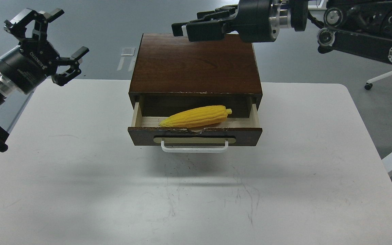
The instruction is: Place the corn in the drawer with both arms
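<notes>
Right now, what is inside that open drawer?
A yellow corn lies in the drawer, pointed end to the left. The drawer's back part is hidden under the wooden box.

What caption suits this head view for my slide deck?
Corn lies in the open drawer; left pincer open, right pincer above the box.

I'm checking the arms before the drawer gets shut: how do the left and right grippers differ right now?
The left gripper has its fingers spread open, raised left of the wooden box; the right gripper has its fingers spread open too, stretched level over the box's back edge. Both are black and hold nothing; the corn lies in the open drawer.
</notes>
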`<state>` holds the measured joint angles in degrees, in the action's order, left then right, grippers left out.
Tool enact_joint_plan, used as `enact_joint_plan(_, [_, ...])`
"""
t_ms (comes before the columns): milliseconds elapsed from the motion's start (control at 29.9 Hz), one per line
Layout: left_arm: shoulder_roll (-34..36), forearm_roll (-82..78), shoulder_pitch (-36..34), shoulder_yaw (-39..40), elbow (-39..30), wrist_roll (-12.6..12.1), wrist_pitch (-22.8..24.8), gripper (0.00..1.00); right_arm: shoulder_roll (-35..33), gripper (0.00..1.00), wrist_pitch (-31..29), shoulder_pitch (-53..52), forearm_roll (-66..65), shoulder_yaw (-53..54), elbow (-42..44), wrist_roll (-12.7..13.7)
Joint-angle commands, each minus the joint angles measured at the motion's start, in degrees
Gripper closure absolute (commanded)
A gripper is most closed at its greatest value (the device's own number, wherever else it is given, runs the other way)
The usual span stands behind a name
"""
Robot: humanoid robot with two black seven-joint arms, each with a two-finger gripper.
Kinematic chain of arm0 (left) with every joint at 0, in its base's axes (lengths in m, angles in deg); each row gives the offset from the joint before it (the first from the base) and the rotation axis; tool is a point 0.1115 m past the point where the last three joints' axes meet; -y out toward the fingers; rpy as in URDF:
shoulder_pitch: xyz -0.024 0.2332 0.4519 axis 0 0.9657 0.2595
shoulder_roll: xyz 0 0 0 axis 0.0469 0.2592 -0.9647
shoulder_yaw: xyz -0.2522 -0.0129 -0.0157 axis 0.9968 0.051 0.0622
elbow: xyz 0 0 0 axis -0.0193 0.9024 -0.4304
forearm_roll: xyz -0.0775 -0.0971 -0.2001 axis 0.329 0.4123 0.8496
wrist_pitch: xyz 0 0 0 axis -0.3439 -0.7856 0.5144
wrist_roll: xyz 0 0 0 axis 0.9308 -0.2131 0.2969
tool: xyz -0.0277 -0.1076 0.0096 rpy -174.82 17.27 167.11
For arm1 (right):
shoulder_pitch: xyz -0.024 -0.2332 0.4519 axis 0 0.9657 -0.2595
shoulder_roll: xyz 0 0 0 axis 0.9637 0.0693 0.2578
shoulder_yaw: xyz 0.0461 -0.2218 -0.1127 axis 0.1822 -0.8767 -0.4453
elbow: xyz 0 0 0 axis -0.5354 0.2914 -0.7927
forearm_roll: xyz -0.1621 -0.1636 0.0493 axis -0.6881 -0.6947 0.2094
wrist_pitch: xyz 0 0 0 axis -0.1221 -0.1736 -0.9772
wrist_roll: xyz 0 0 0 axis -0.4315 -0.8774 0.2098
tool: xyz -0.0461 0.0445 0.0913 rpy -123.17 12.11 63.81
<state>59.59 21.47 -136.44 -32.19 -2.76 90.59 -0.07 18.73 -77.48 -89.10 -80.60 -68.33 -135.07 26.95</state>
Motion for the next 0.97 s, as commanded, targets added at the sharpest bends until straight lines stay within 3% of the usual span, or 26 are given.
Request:
enact_joint_plan(0, [-0.1, 0.0, 0.1, 0.0, 0.0, 0.0, 0.0, 0.01, -4.3, 0.02, 0.1, 8.2, 9.8, 6.8, -0.1, 0.0])
enact_joint_plan(167, [-0.4, 0.0, 0.1, 0.0, 0.0, 0.0, 0.0, 0.01, -10.0, 0.02, 0.2, 26.3, 13.9, 21.6, 0.0, 0.0])
enact_joint_plan(468, [-0.7, 0.0, 1.9, 0.0, 0.1, 0.0, 0.0, 0.01, -7.7, 0.02, 4.6, 53.8, 26.6, 43.2, 1.5, 0.0])
enact_joint_plan(635, [-0.7, -0.1, 2.5, 0.0, 0.1, 0.0, 0.0, 0.01, -5.5, 0.02, 5.0, 60.4, 26.8, 47.8, 1.7, 0.0])
enact_joint_plan(936, [-0.7, -0.1, 2.5, 0.0, 0.0, 0.0, 0.0, 0.01, -3.5, 0.00, 5.0, 62.7, 26.7, 48.0, 1.7, 0.0])
